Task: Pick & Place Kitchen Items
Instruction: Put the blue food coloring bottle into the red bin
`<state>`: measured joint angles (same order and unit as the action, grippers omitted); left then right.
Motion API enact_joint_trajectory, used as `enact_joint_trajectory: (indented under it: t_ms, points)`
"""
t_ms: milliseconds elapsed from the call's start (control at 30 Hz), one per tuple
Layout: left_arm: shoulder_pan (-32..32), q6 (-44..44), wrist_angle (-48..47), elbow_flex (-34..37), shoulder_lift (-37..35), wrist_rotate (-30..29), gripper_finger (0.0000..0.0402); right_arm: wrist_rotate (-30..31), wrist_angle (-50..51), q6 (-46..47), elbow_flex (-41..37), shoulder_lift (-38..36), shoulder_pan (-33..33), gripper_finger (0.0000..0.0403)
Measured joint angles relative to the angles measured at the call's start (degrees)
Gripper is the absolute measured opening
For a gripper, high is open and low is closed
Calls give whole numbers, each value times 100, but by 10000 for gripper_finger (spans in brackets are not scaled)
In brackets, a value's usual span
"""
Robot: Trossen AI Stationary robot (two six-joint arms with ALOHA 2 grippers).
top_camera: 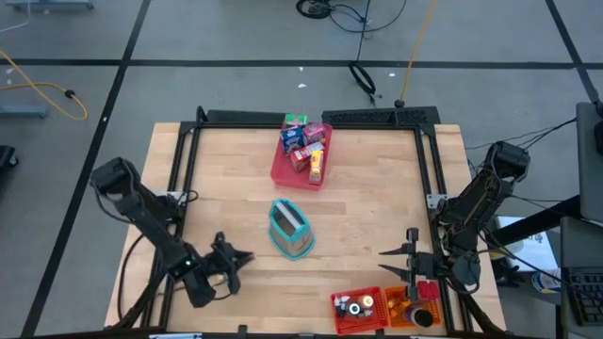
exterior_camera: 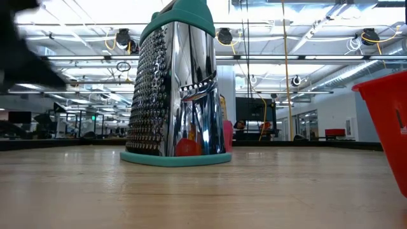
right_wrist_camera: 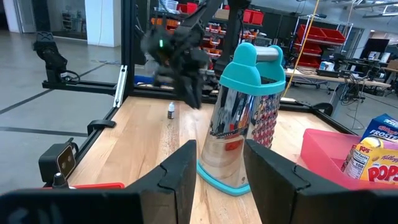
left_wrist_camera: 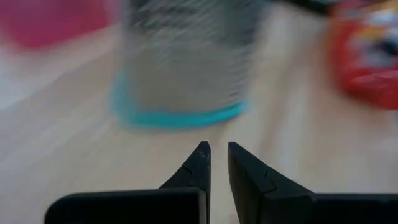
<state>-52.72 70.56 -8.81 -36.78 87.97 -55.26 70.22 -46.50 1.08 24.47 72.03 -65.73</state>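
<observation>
A steel grater [top_camera: 289,229] with teal trim stands upright mid-desk [top_camera: 377,188]. The left pincer [top_camera: 237,257], fingers nearly pressed together and empty, hovers near the grater's left; the right pincer [top_camera: 397,261], spread and empty, sits well to its right. The groceries [top_camera: 304,144] lie in the pink tray [top_camera: 280,169] beyond the grater, with small bottles and round-topped items in the red bin [top_camera: 337,320] near the right pincer.

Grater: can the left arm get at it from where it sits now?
Probably yes. The left gripper sits low on the table's left side, fingers nearly closed, facing the grater. Only bare wood lies between them. The pink tray and the red bin are off that line.
</observation>
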Motion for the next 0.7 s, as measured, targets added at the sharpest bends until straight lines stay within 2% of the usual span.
enact_joint_trajectory:
  t_ms: [133,233,467,700]
  points:
    - [247,-2344,1496,-424,-60,324,30,0,0,0,0,0,0,125]
    - [399,-3475,2045,-826,-44,571,30,0,0,0,0,0,1,125]
    - [784,-4053,2101,-1730,568,1279,30,0,0,-1,0,0,1,125]
    - [1245,-4537,2066,-2755,1299,2360,30,1,0,0,0,0,0,125]
